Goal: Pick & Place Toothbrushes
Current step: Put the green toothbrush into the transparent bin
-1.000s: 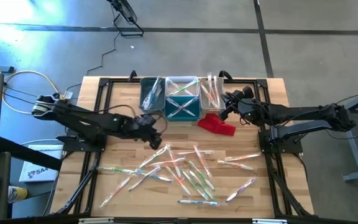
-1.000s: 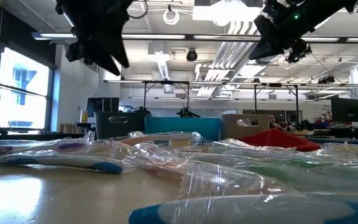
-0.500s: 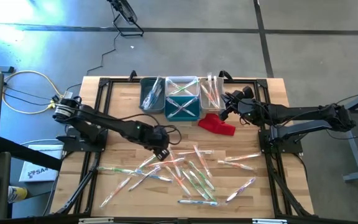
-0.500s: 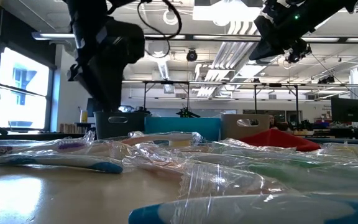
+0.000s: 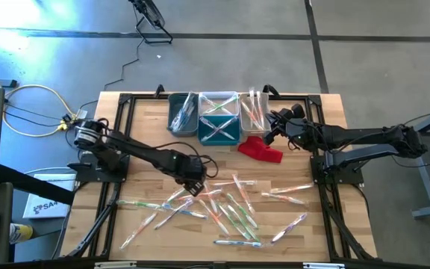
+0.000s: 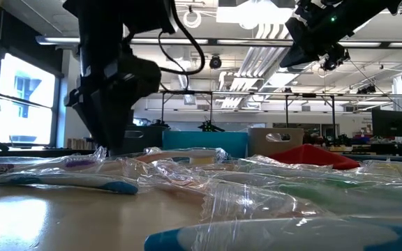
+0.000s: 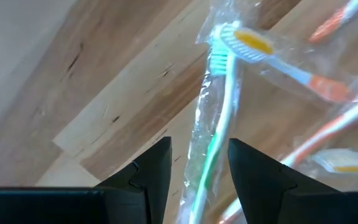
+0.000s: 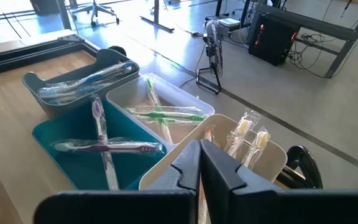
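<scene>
So the left gripper [image 5: 193, 186] is down at the top edge of the scattered pile of clear-wrapped toothbrushes [image 5: 222, 209], fingers spread either side of a green-handled wrapped toothbrush [image 7: 219, 134], which looks lined up for a grab. An orange-handled one [image 7: 303, 78] lies crossed right next to it and might snag. The right gripper [image 5: 271, 128] hangs pinched shut and empty by the grey, teal and white plastic bins [image 5: 216, 113] and the crumpled red cloth [image 5: 261, 149].

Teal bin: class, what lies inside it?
The teal bin holds two wrapped toothbrushes crossed over each other. The right claw hides its near corner.
</scene>
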Robot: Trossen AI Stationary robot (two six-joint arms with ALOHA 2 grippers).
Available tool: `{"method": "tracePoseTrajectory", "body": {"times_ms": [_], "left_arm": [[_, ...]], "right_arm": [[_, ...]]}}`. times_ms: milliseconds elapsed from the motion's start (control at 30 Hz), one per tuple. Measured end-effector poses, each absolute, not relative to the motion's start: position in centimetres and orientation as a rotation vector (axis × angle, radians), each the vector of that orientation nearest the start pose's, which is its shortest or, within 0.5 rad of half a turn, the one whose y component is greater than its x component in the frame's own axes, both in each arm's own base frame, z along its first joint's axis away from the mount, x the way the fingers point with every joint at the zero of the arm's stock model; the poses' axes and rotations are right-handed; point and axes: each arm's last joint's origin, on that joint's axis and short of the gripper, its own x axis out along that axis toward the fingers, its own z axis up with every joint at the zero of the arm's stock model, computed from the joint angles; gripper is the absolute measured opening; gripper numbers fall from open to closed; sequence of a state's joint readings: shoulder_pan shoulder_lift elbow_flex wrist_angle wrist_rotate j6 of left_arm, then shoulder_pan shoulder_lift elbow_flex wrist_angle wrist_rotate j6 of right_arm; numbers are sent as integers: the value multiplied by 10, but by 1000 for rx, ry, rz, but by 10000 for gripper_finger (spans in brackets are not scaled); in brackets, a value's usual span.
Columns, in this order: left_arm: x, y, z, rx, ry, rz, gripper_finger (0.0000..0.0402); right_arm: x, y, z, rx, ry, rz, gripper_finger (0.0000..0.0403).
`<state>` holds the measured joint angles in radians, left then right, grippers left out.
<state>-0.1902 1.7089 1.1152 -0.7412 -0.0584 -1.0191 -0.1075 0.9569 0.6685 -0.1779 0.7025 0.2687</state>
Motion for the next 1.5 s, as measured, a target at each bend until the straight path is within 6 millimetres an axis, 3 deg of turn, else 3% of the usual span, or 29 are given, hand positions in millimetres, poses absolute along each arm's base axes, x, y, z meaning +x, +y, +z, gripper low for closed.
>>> {"method": "tracePoseTrajectory", "body": {"times_ms": [400, 1033, 1500], "left_arm": [[319, -61, 171, -686, 1253, 496, 155], [310, -60, 157, -665, 1302, 452, 153], [311, -60, 157, -663, 1293, 441, 27]], "right_arm": [[198, -39, 266, 123, 365, -793, 5], [196, -38, 262, 107, 410, -795, 5], [196, -38, 262, 107, 409, -795, 5]]}}
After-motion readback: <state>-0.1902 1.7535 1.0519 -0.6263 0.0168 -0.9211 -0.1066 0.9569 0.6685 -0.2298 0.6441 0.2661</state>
